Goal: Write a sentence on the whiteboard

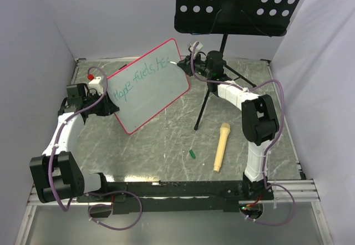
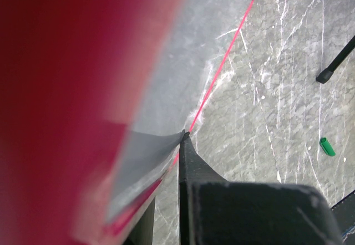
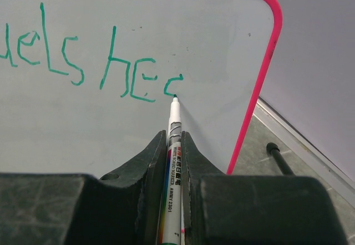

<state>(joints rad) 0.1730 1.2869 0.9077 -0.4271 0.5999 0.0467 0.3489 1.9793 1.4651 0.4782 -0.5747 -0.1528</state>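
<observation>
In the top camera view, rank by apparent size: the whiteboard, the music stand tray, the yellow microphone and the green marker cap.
1. music stand tray (raised nearer the camera, so real size unsure)
2. whiteboard
3. yellow microphone
4. green marker cap

Looking down on a grey marbled table [image 1: 166, 139] here. Got the whiteboard [image 1: 150, 92] tilted up left of centre, pink-red frame all round. Clamped at its near-left edge by the left gripper [image 1: 113, 107]. Reads "Hope fuels" plus a few more letters for the sentence [image 1: 140, 78], teal, running toward the far-right corner. Right there, pinched in the right gripper [image 1: 184, 66], a thin white marker [image 1: 176, 63] with its tip at the end of the writing. Further back, a black perforated music stand [image 1: 238, 4], legs splayed on the table. Over on the near right, a tan mic-looking stick [image 1: 221, 146] lying flat, small green cap [image 1: 192, 154] just left of it, not touching
</observation>
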